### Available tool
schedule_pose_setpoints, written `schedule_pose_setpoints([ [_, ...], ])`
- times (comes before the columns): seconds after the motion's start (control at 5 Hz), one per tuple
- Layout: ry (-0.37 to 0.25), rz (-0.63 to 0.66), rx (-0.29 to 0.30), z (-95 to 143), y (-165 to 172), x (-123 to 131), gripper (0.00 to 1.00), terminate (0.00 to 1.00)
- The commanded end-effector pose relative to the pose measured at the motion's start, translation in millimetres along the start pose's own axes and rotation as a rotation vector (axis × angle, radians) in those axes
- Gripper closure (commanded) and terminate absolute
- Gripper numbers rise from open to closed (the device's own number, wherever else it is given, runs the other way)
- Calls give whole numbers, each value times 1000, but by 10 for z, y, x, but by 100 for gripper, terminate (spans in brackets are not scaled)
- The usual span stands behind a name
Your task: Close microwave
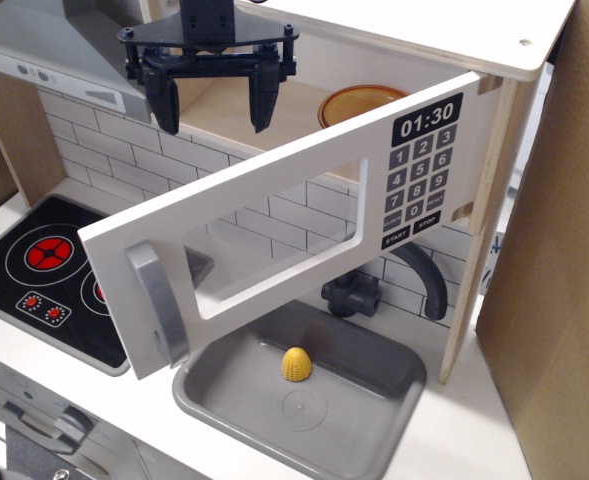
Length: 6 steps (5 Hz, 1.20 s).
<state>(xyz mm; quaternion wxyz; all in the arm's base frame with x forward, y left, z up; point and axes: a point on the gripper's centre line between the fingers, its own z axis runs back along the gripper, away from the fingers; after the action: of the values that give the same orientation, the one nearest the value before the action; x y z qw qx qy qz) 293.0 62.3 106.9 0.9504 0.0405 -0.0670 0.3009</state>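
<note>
Hovering at twelve o'clock, the gripper (215,103) — jaws wide, empty — could slip past the microwave (304,215) door's top edge without swinging it shut.

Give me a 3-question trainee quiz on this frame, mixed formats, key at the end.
1. True or false: the microwave door is shut.
2. Multiple choice: what lies in the sink? A) a yellow object B) a red cup C) a spoon
3. Fill in: the gripper hangs above and behind the door with its fingers ____, holding nothing.

Key
1. False. The door stands swung out, hinged at its right edge, with the handle at the free left end and an orange plate showing inside the microwave.
2. A, the small yellow object.
3. Open.
</note>
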Motion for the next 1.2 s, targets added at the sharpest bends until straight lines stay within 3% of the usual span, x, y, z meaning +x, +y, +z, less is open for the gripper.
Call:
schedule_pose_setpoints([
  [0.0, 0, 0, 0, 0, 0, 0, 0, 0],
  [0.6, -4, 12, -114, 686, -326, -327, 0, 0],
  [0.8, 4, -29, -131, 795, -419, -539, 0, 0],
  [1.0, 26, -29, -101, 751, -524, -750, 0, 0],
])
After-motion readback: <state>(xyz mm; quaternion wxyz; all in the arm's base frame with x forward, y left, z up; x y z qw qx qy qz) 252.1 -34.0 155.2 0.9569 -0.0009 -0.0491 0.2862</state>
